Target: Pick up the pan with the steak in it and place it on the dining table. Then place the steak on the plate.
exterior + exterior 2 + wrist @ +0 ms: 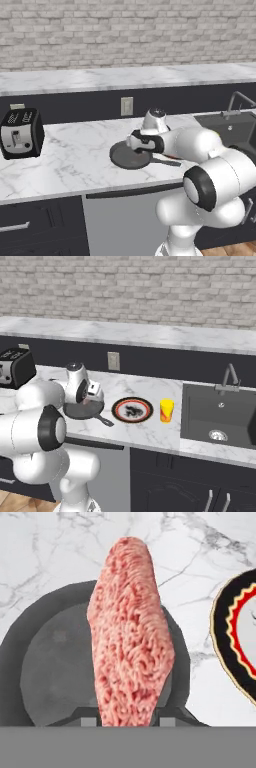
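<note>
A: Hand view: our end effector (pixel 125 722) is clenched on the steak (pixel 131 632), held above the pan (pixel 55 662) on the table (pixel 60 552).

B: We carry it sideways over the plate (pixel 235 637), keep it level, then lower before releasing.

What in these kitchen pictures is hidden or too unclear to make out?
- Gripper: in the hand view the steak covers the gap between its tips.
- Steak: in both base views the robot's hand hides most of it.
- Plate: cut off by the hand view's right edge.
- Pan: its far right side sits behind the hand in the left base view.
- Cup: too small to see inside.
</note>
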Tool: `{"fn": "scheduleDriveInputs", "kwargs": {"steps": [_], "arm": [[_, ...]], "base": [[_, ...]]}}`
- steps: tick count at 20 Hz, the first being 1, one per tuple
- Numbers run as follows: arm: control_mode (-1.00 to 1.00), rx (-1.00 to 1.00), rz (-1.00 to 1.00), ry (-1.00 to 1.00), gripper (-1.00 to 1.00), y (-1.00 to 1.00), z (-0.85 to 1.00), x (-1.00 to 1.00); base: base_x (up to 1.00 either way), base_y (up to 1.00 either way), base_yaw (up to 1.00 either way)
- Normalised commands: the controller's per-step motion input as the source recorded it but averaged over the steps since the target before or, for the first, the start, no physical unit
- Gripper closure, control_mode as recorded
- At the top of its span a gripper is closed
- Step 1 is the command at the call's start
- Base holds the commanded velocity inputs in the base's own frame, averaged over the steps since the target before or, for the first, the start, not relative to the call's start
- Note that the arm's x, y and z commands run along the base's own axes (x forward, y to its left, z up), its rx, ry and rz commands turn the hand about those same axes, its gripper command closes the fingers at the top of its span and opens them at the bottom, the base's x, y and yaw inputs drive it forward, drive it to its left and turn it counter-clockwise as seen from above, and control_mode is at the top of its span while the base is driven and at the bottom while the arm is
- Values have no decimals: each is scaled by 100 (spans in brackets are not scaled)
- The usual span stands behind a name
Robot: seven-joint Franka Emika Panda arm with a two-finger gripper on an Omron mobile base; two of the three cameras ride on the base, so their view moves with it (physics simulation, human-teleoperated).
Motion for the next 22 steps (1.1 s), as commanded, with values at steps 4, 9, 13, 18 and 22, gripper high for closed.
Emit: {"fn": "scheduleDriveInputs", "kwargs": {"steps": [4, 9, 13, 18, 22], "arm": [[-100, 5, -13, 0, 100, -78, 22, -2], [-100, 2, -14, 0, 100, -82, 14, 7], [-100, 0, -14, 1, 100, -78, 1, 17], [-100, 0, -12, 1, 100, -61, -1, 11], [-100, -4, -5, 0, 100, -15, -6, 1]], "base": [[0, 0, 0], [0, 0, 0], [0, 0, 0], [0, 0, 0], [0, 0, 0]]}}
